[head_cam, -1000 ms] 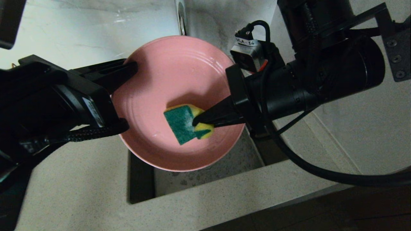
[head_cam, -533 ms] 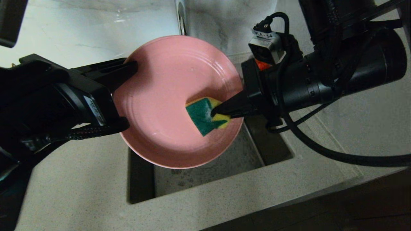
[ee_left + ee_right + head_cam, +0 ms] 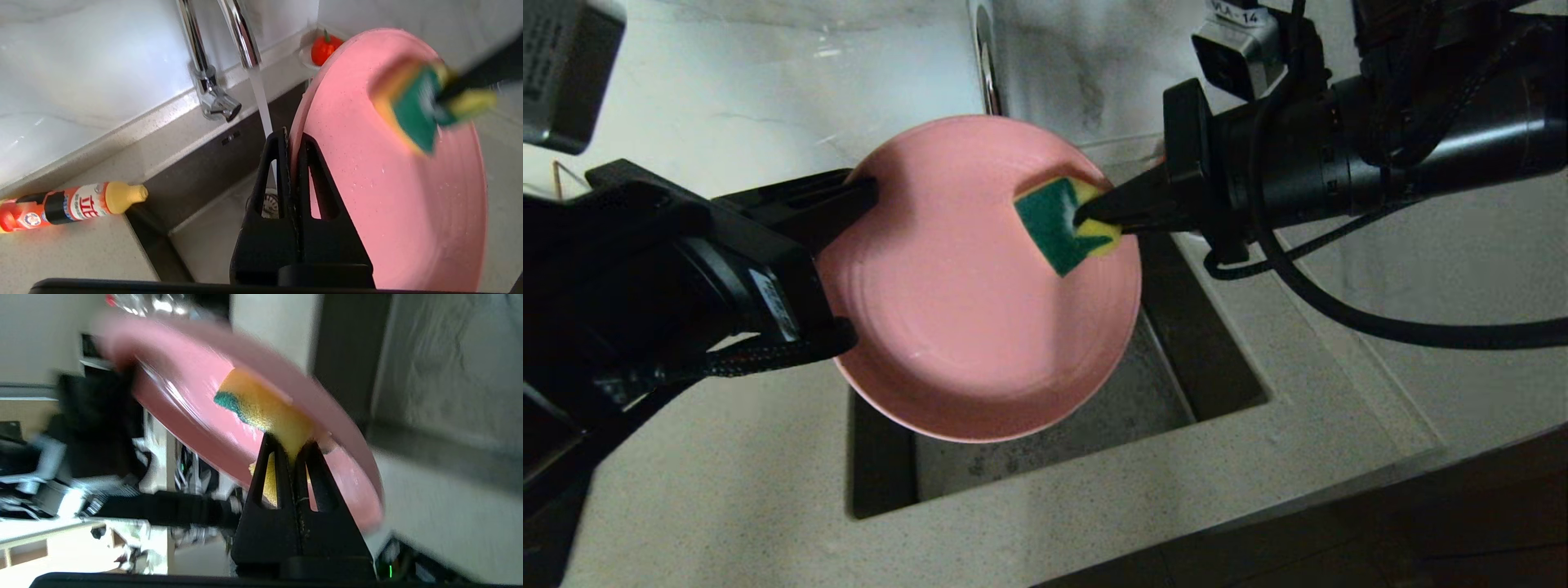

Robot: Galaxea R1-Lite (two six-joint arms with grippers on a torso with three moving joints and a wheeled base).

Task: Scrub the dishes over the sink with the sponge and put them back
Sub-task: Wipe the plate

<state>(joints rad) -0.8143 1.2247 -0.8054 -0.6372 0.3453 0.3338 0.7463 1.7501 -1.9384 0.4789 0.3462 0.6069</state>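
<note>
Plate [image 3: 964, 327], pink, hangs tilted over the sink [image 3: 1094, 425], its left rim clamped in the closed left end effector [image 3: 862, 196]. Sponge [image 3: 1058, 222] lies against the plate's far right area, pinched in the closed right end effector [image 3: 1086, 219]. Unscrubbed face probably extends left and nearward from the sponge.

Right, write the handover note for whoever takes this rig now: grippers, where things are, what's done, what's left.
Left gripper: shut on the pink plate at its rim, holding it tilted over the sink.
Right gripper: shut on the sponge, pressed to the plate's face near its far edge.
Tap is running.
Done: plate lifted, scrubbing under way.
Left: finish scrubbing, put the plate back. The bowl is not in view.
</note>
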